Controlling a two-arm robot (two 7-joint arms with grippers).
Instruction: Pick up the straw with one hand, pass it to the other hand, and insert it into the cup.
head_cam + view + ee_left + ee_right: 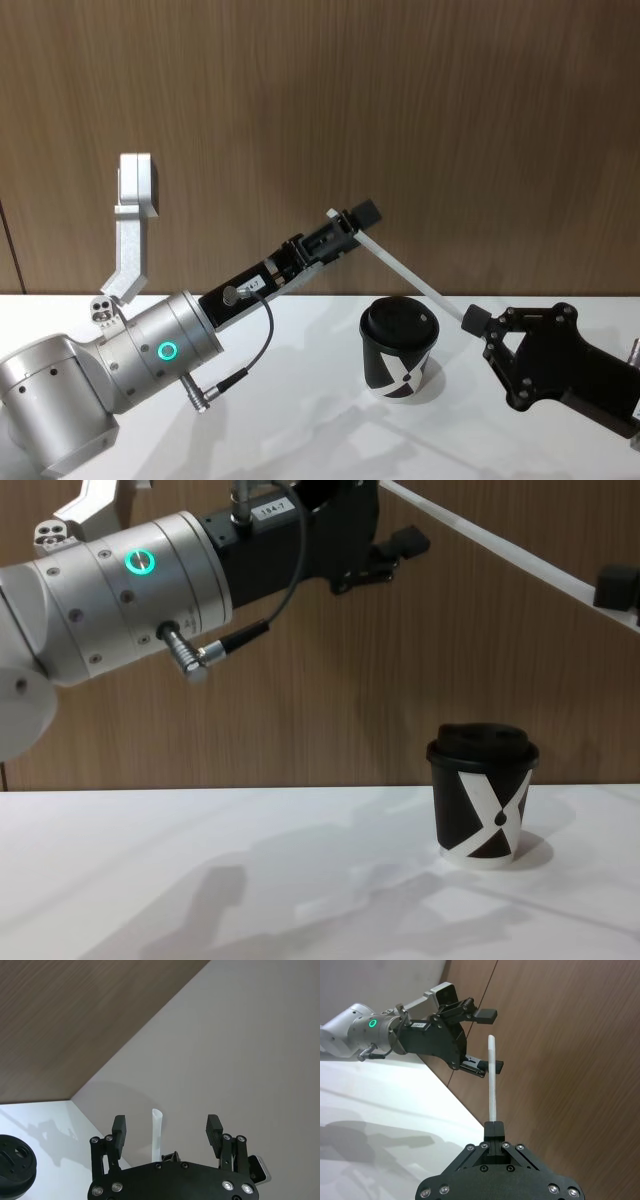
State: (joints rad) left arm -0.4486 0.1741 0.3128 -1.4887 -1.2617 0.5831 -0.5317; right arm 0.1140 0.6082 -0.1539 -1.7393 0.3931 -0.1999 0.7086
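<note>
Above the white surface (300,400), your right tool (473,320), the plain black one at the lower right of the head view, was clenched on the lower end of the straw (415,275). In the right wrist view that tool (493,1130) was closed tight around the white straw (492,1085), which stood straight out of it.

In the head view the straw slanted up and to the left, crossing the air above the cup (398,350) without touching it. Its free end reached your left tool (348,222) at the frame's centre. That tool sat on the thick silver wrist with the glowing green ring (167,350) and the dark cable (255,355), which entered from the lower left.

The left tool (166,1129) was released. In the left wrist view its two fingers (214,1130) stood wide apart, with the straw's tip (156,1135) rising between them, nearer one finger and touching neither. The right wrist view agreed, showing the straw's end level with the left tool's (489,1040) spread fingers.

The black cup (483,795) with its white X pattern stood upright on the surface (200,860) at the lower right of the chest view. Its domed lid (484,742) was on, and the straw (500,542) passed well above it at the upper right. A wood-panelled wall (400,100) filled the background.
</note>
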